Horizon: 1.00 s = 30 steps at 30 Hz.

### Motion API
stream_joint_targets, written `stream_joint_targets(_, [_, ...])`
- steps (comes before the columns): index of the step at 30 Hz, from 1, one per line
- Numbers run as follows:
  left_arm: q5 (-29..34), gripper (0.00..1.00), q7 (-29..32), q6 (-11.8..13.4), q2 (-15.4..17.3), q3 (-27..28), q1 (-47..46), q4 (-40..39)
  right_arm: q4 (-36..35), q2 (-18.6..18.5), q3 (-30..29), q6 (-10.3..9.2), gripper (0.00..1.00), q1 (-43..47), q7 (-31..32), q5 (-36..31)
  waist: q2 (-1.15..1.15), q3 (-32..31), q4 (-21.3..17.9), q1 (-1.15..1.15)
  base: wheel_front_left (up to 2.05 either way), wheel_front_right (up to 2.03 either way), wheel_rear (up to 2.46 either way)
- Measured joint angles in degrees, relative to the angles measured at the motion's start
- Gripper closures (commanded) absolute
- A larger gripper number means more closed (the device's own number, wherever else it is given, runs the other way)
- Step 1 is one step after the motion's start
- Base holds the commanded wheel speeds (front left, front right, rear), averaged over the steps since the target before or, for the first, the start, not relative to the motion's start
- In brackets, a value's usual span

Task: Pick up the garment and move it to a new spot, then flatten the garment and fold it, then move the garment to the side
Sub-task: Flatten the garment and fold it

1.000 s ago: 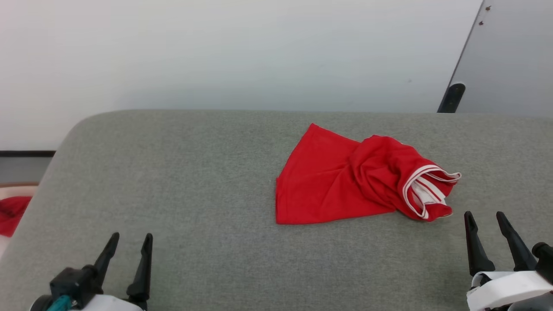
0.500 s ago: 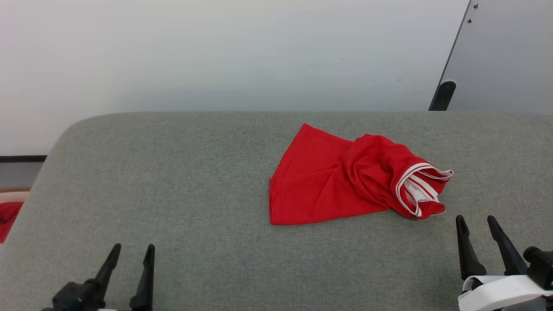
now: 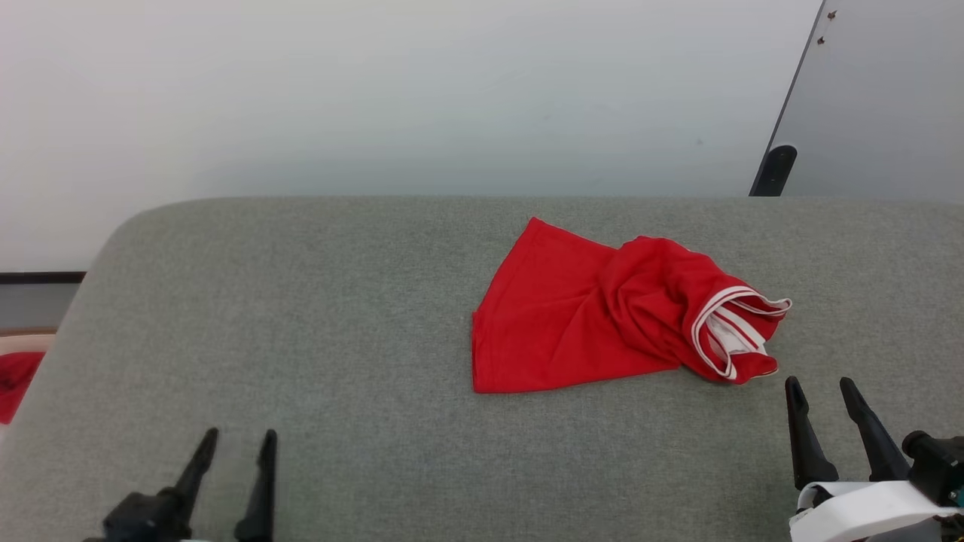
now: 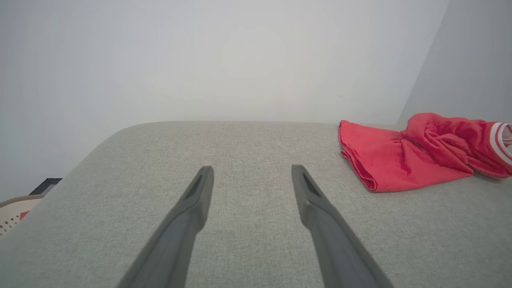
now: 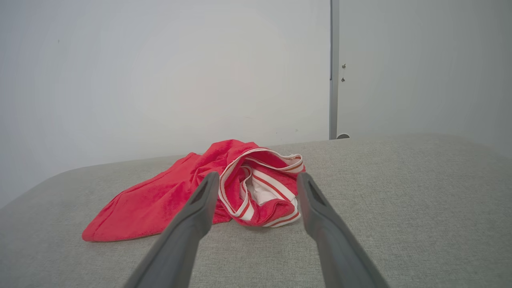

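Observation:
The garment (image 3: 595,316), a red jersey with white-and-red striped trim, lies crumpled on the grey padded surface (image 3: 301,316), right of centre. Its bunched, trimmed end faces right. My right gripper (image 3: 821,388) stands open just below and right of that end, not touching it. In the right wrist view the garment (image 5: 168,196) lies straight ahead, its trimmed opening seen between the fingers of the right gripper (image 5: 258,176). My left gripper (image 3: 239,436) is open at the lower left, far from the cloth. From the left wrist the garment (image 4: 400,160) sits to the right of the left gripper (image 4: 252,170).
A white wall rises behind the surface, and a grey panel (image 3: 889,98) with a dark post (image 3: 772,169) stands at the back right. Another red cloth (image 3: 15,376) lies off the surface at the far left. The surface's rounded left corner (image 3: 120,233) drops away.
The head camera has shifted slightly, so the whole picture sits a little left and lower. Both grippers show lower in the picture, still open. The garment has not moved.

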Motion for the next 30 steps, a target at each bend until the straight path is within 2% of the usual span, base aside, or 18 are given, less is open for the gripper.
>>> stream_joint_targets(4, [0.69, 0.0, 1.66, -0.52, 1.24, -4.08, -3.03, 1.34, 0.35, 0.98, -0.53, 0.0, 0.0, -0.01, -0.12, 0.44, 0.0, -0.05, -0.23, 0.0, 0.0, 0.0, 0.0])
stream_joint_targets(7, [-0.45, 0.0, 4.58, -0.59, 2.66, -6.95, -11.21, 1.43, 0.3, 2.36, -0.04, 0.0, 0.0, -0.63, -0.23, 0.45, 0.0, 0.3, -0.95, 0.0, 0.0, 0.0, 0.0])
stream_joint_targets(9, [-1.22, 0.0, 7.5, -0.78, 3.87, -10.76, -17.42, 2.08, 0.24, 3.18, 0.57, -0.01, 0.0, -1.26, -0.44, 0.63, 0.0, 0.78, -1.68, 0.0, 0.0, 0.0, 0.0])
stream_joint_targets(12, [-6.62, 0.0, 11.5, -0.83, 5.01, -17.59, -27.93, 3.99, 0.22, 4.16, 1.62, 0.0, 0.0, -2.94, -0.54, 1.02, 0.0, 1.95, -3.08, 0.0, 0.0, 0.0, 0.0])
stream_joint_targets(14, [-7.75, 0.0, 14.46, -0.86, 7.47, -22.53, -35.4, 6.19, 0.24, 4.45, 2.02, -0.01, 0.0, -4.52, -0.71, 1.35, 0.0, 3.23, -4.02, 0.0, 0.0, 0.0, 0.0])
stream_joint_targets(17, [-10.53, 0.0, 18.29, -0.83, 9.38, -29.4, -45.8, 10.44, 0.11, 5.34, 2.24, 0.0, 0.0, -7.2, -0.78, 2.18, 0.0, 5.55, -5.76, 0.0, 0.0, 0.0, 0.0])
stream_joint_targets(23, [-18.3, 0.0, 25.16, -0.85, 9.09, -40.28, -62.97, 19.9, -0.82, 5.9, 2.26, 0.0, 0.0, -9.7, -0.79, 3.97, 0.0, 11.18, -10.97, 0.0, 0.0, 0.0, 0.0])
stream_joint_targets(30, [-25.19, 0.0, 34.19, -0.85, 10.48, -52.57, -75.31, 28.6, -1.75, 5.98, 7.69, 0.0, 0.0, -14.77, -0.79, 10.34, 0.0, 17.32, -19.58, 0.0, 0.0, 0.0, 0.0])
